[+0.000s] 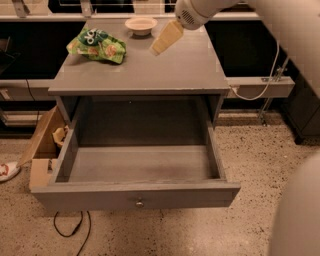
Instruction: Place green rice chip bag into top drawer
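the claw [159, 46] is hanging over the back of the grey worktop [180, 70], tilting down and to the left from the white arm [200, 10], which is reaching in from the upper right. it is showing as one tan wedge, so i cannot tell whether it is apart or together, and it is carrying nothing. just behind and left of its tip, the pale bowl [141, 24] is sitting near the worktop's back edge. further left, the green rice chip bag [98, 45] is lying crumpled on the worktop's back left corner, apart from the claw. below, the top drawer [135, 196] is standing pulled wide open toward the camera, with its knob [139, 203] showing on the front panel. a brown cardboard box [42, 145] is leaning beside the drawer's left wall, and a dark cable [70, 231] is looping on the speckled floor under it.
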Action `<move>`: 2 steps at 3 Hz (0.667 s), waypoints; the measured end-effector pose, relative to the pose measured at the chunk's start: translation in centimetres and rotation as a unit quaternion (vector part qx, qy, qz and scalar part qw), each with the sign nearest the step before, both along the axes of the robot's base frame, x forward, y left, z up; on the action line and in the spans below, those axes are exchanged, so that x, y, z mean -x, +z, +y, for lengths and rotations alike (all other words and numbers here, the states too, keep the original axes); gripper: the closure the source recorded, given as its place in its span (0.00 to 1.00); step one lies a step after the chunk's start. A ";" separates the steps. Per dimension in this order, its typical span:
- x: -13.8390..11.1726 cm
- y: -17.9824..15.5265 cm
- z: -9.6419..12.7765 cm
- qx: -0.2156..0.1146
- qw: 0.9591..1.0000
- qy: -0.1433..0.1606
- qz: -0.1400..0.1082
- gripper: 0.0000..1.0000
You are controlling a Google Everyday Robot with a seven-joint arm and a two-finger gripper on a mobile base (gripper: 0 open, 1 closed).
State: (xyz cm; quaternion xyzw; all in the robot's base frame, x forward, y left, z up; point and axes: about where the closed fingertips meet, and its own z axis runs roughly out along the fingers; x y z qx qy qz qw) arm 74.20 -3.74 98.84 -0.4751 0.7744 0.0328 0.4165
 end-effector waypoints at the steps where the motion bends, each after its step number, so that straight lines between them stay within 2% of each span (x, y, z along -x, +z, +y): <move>1: -3.7 -1.2 5.0 -0.014 0.999 0.030 -0.007 0.00; 2: -6.8 -2.0 11.3 -0.034 0.996 0.077 -0.015 0.00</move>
